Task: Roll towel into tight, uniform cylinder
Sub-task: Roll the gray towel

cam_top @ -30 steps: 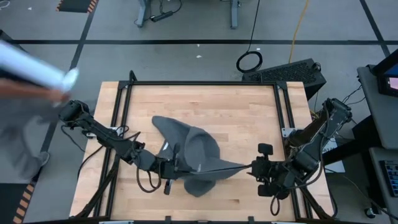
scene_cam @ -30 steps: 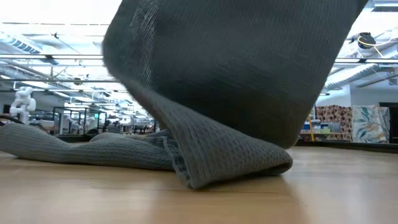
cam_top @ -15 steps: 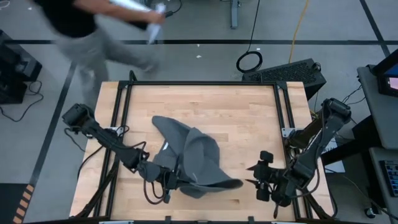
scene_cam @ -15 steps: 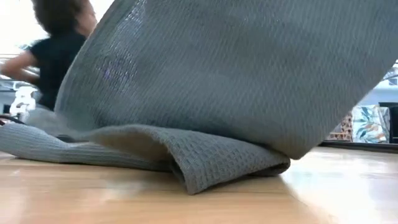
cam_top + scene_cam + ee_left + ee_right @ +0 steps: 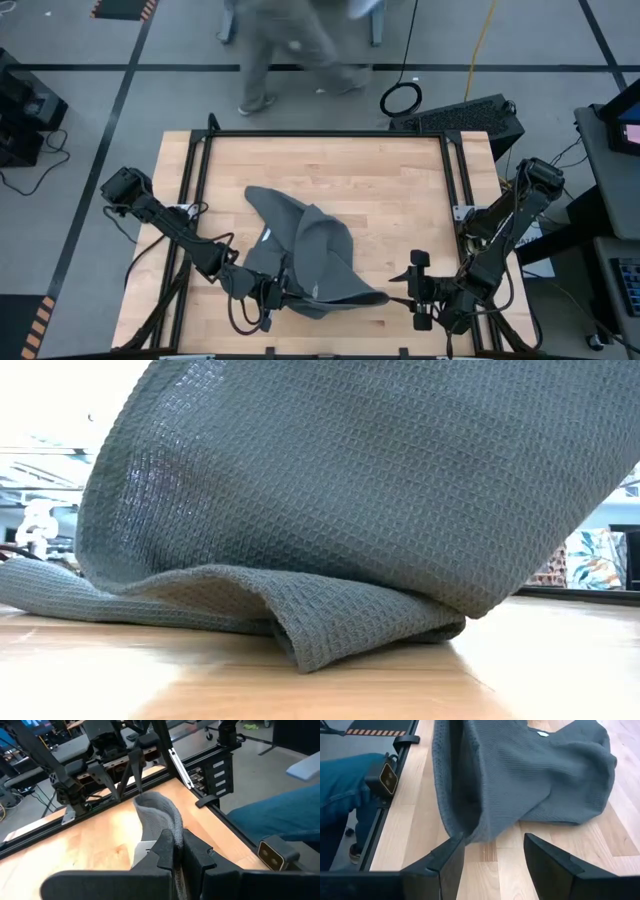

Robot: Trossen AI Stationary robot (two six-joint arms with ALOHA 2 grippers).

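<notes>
We see a wooden counter with a black frame. A blurred person walks on the grey floor beyond its far edge. Near them: coiled black cable, yellow cable, black box. Blue-jeaned legs show beside the counter.

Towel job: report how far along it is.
Done: nothing rolled; the towel lies crumpled on the table, no cylinder formed.
In hand: the left claw is shut on a towel edge near the front; the right claw is open beside the cloth, holding nothing.
Left: flattening it, then the entire roll.
</notes>
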